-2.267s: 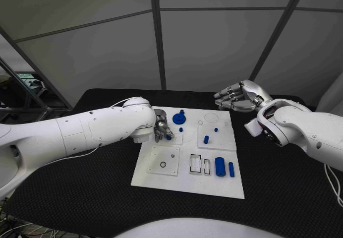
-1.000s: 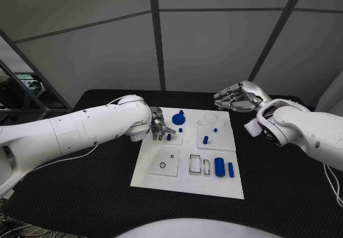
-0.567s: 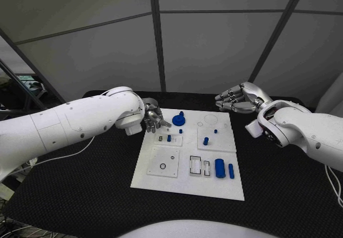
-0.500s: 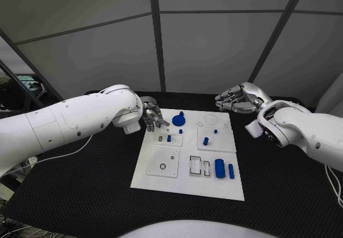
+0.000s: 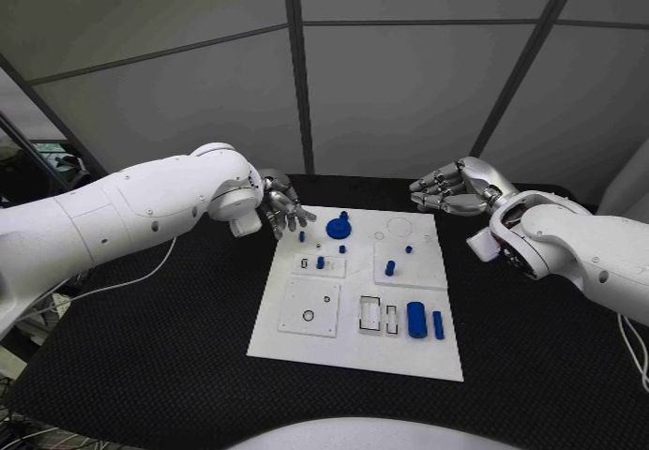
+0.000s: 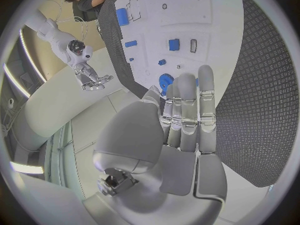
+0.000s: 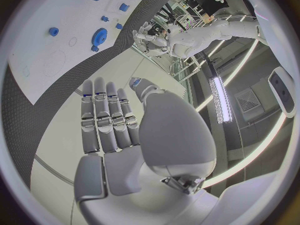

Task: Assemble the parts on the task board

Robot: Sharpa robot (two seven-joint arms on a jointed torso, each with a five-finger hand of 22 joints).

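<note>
Task board lies mid-table with black mat free all around it. Left hand hovers off its far-left corner, fingers spread, empty; right hand beyond its far-right corner, fingers loosely curled, empty.

task board: white, flat, mid-table | parts: blue, on board

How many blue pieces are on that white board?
9: a gear and a small piece beside it at the far end; five small pieces mid-board; a cylinder and thin bar nearest. Tinier ones may be hidden.
</note>
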